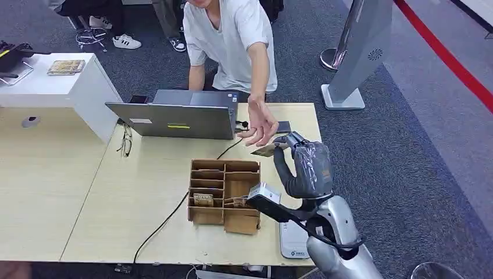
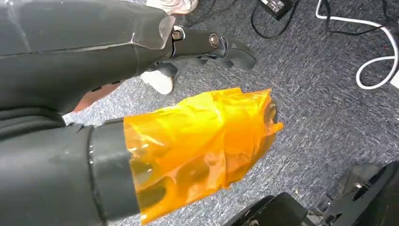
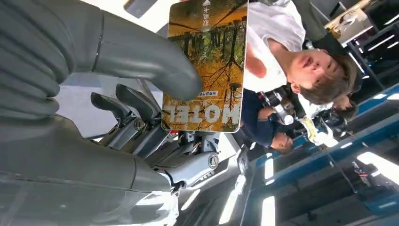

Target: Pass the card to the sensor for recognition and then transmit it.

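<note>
My right hand (image 1: 305, 165) is raised over the right side of the wooden table (image 1: 139, 192). It pinches a hotel card (image 1: 264, 150) between thumb and fingers. In the right wrist view the card (image 3: 207, 66) shows an autumn forest picture and the word HOTEL, with my thumb (image 3: 141, 52) pressed on its face. A person's hand (image 1: 258, 128) reaches down from across the table, its fingers right at the card's far end. A white flat sensor (image 1: 293, 241) lies at the table's front edge, partly hidden behind my right arm. My left hand (image 2: 141, 94) hangs over the grey carpet and holds nothing.
A cardboard organizer box (image 1: 224, 195) with several compartments and cards stands mid-table. Behind it are a grey laptop (image 1: 174, 119), glasses (image 1: 125, 142) and a black cable (image 1: 168, 218). A white cabinet (image 1: 52, 87) stands at the left, a grey stand (image 1: 349, 58) at the back right.
</note>
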Tool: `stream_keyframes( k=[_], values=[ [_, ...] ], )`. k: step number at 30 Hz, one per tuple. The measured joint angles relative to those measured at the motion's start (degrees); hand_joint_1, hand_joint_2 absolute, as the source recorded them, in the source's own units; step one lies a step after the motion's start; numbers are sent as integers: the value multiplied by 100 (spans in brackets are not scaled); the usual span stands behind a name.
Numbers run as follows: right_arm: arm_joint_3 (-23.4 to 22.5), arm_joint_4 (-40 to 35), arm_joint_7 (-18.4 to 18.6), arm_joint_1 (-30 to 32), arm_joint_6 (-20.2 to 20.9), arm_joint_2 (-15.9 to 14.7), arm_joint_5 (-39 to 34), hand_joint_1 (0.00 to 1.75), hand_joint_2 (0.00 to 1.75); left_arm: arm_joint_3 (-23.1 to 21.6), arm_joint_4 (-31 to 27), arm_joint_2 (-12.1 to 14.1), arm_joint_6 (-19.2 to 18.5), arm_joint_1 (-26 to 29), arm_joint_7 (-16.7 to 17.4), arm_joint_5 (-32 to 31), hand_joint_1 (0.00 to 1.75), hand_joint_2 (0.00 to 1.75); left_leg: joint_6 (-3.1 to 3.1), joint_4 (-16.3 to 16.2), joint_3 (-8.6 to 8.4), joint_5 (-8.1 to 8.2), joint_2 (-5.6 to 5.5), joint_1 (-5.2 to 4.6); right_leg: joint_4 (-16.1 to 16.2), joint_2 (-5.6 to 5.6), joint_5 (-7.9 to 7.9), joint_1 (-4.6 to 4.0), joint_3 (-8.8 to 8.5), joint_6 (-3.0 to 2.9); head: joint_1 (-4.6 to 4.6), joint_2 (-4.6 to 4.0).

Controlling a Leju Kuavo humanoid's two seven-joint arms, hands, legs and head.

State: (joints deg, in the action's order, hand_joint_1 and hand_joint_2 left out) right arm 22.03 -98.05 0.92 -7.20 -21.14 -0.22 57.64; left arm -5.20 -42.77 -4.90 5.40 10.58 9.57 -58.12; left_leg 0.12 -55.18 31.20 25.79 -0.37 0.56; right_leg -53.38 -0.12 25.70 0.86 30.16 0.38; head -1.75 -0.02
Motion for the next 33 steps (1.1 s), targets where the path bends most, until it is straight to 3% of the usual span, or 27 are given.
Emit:
stream_keyframes(
  k=[18,30,31,32,33],
  values=[
    [310,527,450,-732,599,46,96,175,175,-249,251,22,28,-276,-4,39,0,0,0,0,0,-1,0,0,-2,0,-1,0,0,-1,0,0],
    [389,857,498,-1081,780,92,81,175,175,-361,378,22,50,-408,-4,96,0,0,0,0,0,-1,0,0,-2,0,-1,0,1,-1,0,0],
    [389,872,500,-1094,793,92,66,152,175,-372,387,24,52,-413,-4,105,0,0,0,0,0,-1,0,0,-2,0,-1,0,1,-1,2,0],
    [389,887,500,-1110,817,92,44,5,175,-380,398,24,57,-419,-4,111,0,0,0,0,0,-1,0,0,-2,0,-1,0,1,-1,0,0],
    [389,896,503,-1122,824,92,39,0,175,-382,413,22,61,-427,-4,122,0,0,0,0,0,-1,0,0,-2,0,-1,0,1,-1,2,0]
  ],
)
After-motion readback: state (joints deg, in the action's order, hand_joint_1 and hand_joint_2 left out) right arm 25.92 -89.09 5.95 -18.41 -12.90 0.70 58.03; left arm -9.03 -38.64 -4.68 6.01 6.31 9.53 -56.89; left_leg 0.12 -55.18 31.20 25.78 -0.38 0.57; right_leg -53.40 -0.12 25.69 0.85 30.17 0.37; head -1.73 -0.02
